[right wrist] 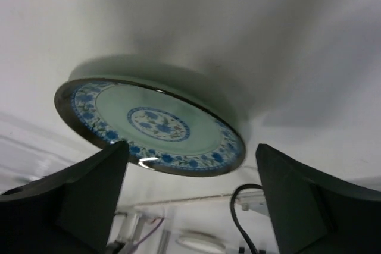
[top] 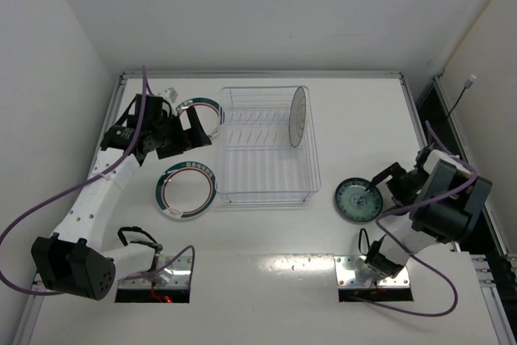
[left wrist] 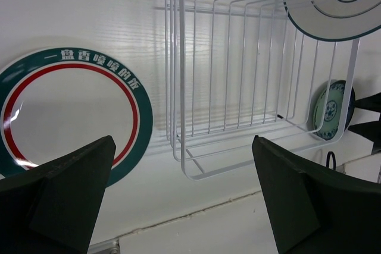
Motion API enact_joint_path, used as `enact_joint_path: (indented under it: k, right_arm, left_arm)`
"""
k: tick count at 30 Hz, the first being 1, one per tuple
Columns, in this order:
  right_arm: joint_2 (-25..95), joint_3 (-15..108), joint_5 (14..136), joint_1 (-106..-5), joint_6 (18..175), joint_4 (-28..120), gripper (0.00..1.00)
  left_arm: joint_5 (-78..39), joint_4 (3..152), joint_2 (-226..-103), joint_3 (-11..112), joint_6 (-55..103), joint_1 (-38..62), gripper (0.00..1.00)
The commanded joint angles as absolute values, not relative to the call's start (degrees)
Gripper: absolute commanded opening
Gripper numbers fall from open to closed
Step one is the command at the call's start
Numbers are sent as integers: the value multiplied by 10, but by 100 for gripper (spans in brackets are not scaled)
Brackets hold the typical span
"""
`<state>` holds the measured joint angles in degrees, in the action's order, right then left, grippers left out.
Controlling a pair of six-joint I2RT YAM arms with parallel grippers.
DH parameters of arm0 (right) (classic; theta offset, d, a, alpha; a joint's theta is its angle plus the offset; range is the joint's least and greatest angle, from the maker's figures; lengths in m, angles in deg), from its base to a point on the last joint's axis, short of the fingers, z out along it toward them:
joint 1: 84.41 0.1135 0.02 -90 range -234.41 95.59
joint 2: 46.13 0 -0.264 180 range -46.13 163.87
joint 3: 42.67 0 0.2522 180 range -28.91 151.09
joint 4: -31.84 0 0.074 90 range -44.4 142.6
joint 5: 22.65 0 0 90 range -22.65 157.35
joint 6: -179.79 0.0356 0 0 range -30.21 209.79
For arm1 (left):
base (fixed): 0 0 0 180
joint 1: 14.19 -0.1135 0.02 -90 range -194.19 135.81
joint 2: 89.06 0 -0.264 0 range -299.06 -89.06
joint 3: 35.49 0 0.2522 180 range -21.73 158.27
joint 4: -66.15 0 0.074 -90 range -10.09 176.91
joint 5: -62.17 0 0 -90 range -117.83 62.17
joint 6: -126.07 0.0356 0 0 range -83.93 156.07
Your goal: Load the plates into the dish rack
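One of the four plates is loaded. The white round plate (top: 297,116) with a dark green rim is stood on its edge between the thin tines at the right end of the clear see-through plastic dish rack (top: 266,193).

Three plates are left to do, and all of them are on the white tabletop (top: 266,280). The bigger white round plate with green and red rim bands (top: 187,191) is laid flat just left of the rack's near corner. The smaller white plate with a green and red rim (top: 210,109) is seen by the rack's far left corner. It is partly hidden behind the left tool (top: 186,135), which is held wide open with nothing in it. The small teal-blue patterned plate (top: 359,199) is laid flat to the right of the rack. The right tool (top: 388,183) is held open just beside it, and the plate is not gripped. Most of the job is judged to be not yet done.

The tabletop is smooth and flat, with a thin raised edge. It is shut in by plain white walls on the left, at the back and on the right. Purple cables (top: 48,208) are hung from both arms.
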<state>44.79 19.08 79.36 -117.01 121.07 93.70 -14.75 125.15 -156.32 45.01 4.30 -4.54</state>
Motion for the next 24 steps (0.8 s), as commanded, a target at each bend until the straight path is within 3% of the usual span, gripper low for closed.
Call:
enact_joint_path:
  k: [1, 3, 8, 10, 11, 12, 24]
  right_arm:
    - [489, 141, 947, -1174, 1190, 890, 80]
    - [513, 135, 948, -1160, 1177, 885, 74]
    - [524, 64, 970, -1151, 1158, 830, 48]
    - [517, 57, 969, -1151, 1158, 810, 31]
    - [517, 57, 976, -1151, 1153, 805, 12]
    - [511, 57, 987, -1151, 1153, 799, 1]
    - [319, 181, 894, -1138, 1172, 866, 0]
  left_arm:
    - [-134, 1236, -1554, 457, 40, -51, 100]
    - [-134, 1236, -1554, 463, 40, -51, 100]
    - [-140, 1241, -1554, 475, 40, -51, 100]
    - [-140, 1236, -1554, 475, 34, -51, 100]
    - [-133, 1230, -1554, 475, 34, -51, 100]
    - [-133, 1230, -1554, 475, 34, -51, 100]
    - [-139, 1240, -1544, 470, 23, -51, 100]
